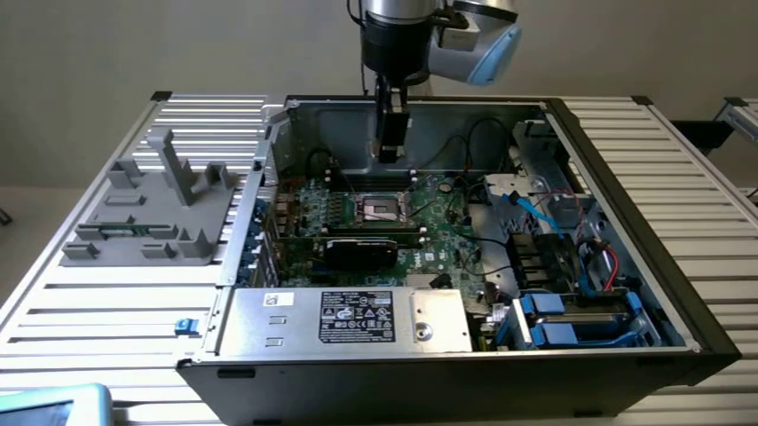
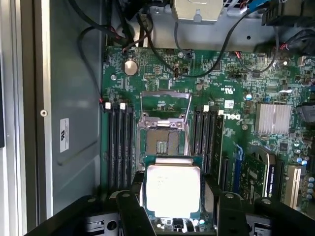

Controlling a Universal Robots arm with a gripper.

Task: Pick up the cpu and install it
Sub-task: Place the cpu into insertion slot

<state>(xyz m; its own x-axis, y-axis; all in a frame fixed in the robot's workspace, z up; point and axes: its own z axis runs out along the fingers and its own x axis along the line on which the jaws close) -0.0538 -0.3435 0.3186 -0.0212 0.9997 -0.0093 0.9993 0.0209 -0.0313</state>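
cpu (image 2: 173,191) in jaws, open socket (image 2: 162,143) flanked by memory slots (image 2: 120,142)

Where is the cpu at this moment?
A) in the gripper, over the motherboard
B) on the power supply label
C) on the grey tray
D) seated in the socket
A: in the wrist view the cpu sits between the fingers of the gripper, with the open socket bare beyond it.
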